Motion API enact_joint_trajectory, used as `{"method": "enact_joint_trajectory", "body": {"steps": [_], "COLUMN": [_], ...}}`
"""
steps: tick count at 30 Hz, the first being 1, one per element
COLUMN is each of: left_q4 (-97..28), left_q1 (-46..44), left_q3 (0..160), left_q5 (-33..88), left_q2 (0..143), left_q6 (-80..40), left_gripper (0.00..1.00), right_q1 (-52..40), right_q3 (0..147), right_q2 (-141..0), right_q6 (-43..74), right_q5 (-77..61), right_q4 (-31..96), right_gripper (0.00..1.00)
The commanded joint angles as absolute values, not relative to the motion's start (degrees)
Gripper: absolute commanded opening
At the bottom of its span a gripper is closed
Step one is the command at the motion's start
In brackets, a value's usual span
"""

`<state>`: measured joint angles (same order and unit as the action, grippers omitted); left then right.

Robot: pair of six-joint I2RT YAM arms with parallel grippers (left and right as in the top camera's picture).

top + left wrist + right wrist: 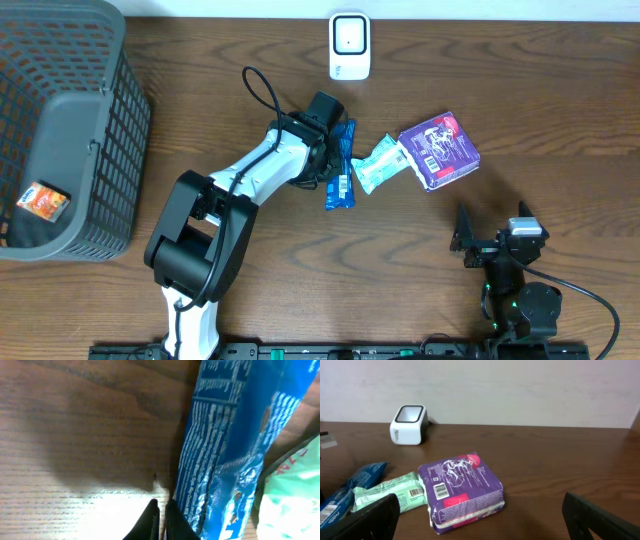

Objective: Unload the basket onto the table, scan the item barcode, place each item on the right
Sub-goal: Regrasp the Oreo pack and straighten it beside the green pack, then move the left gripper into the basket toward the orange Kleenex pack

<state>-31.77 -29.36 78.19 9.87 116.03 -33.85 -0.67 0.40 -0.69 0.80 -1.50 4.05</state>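
Two arms up: right gripper [490,243] is nearest me, fingers wide apart, idle. Then left gripper [161,510], pinched together on nothing, tips down just beside the blue pack [225,445] on the table, I'd guess to nudge its edge. White scanner [350,47] sits at far edge.

Long blue packet [340,186] (snack, perhaps), flat

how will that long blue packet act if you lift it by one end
Probably floppy: the blue packet is a thin, creased film wrapper, so it would likely sag from one end. Its glossy sheen suggests it may slip in a light grip. It lies flat, so a push should slide it, not roll it.
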Motion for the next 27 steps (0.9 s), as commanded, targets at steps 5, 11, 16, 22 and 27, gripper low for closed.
{"method": "enact_joint_trajectory", "body": {"steps": [5,11,16,22,27], "left_q4": [-31.20,-38.00,-41.45,-43.31,-40.42], "left_q1": [-28.25,-23.31,-19.27,-13.78,-7.25], "left_q3": [78.17,82.94,88.09,93.32,93.32], "left_q5": [5.85,5.96,3.51,-5.78,-8.27], "left_q2": [114.87,110.83,104.47,94.21,87.44], "left_q6": [-31.48,-27.88,-19.16,-11.00,-11.20], "left_gripper": [0.08,0.08,0.34,0.71,0.74], "right_q1": [-1.17,-1.17,-1.17,-1.17,-1.17], "right_q3": [0.32,0.32,0.32,0.32,0.32], "right_q2": [-0.38,-0.38,-0.38,-0.38,-0.38], "right_q6": [0.36,0.36,0.36,0.36,0.36], "right_q5": [-1.41,-1.39,-1.39,-1.39,-1.39], "right_q4": [4.29,4.29,4.29,4.29,4.29], "right_gripper": [0.99,0.99,0.99,0.99,0.99]}}
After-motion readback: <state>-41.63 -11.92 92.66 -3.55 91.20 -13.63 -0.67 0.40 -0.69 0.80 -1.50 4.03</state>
